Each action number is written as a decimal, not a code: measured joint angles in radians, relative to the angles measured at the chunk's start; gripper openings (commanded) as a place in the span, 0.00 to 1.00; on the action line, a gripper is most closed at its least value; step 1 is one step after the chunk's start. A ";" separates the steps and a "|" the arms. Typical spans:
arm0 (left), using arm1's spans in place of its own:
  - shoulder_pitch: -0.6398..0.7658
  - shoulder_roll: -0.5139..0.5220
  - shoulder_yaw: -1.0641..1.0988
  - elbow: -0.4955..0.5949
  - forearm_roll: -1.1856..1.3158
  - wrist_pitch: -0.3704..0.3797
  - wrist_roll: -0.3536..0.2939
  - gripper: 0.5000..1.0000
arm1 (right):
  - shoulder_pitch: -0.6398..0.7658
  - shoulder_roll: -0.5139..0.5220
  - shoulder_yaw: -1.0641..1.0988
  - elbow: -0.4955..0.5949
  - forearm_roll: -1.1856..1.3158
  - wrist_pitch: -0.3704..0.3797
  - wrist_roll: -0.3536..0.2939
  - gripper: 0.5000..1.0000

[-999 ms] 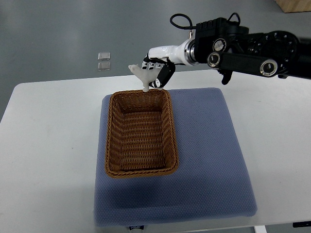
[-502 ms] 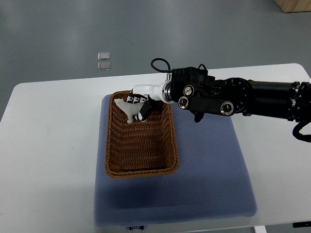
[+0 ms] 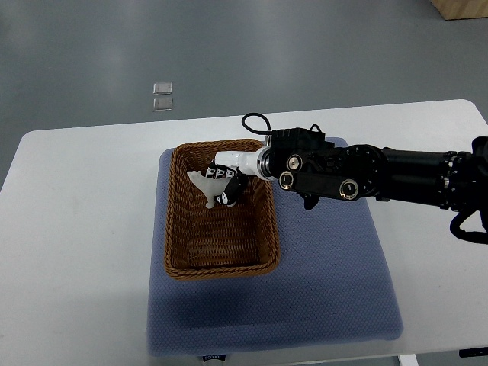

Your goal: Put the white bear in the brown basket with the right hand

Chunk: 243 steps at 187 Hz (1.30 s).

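Observation:
The brown wicker basket stands on a blue mat in the middle of the table. My right hand reaches in from the right, over the basket's far half. Its fingers are shut on the small white bear, which hangs inside the basket's rim, low above the woven floor. I cannot tell whether the bear touches the floor. The black right forearm stretches across the mat to the right edge. The left arm does not show.
The blue mat covers the centre of the white table. Beyond the table's far edge, two small clear squares lie on the grey floor. A wooden corner shows at the top right.
The right hand carried the bear from above the basket's far rim forward and down into the basket. The arm now lies lower across the mat.

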 measured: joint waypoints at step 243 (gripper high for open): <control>0.000 0.000 0.001 -0.003 0.003 -0.001 0.000 1.00 | -0.307 -0.214 0.919 -0.018 0.120 0.036 0.123 0.79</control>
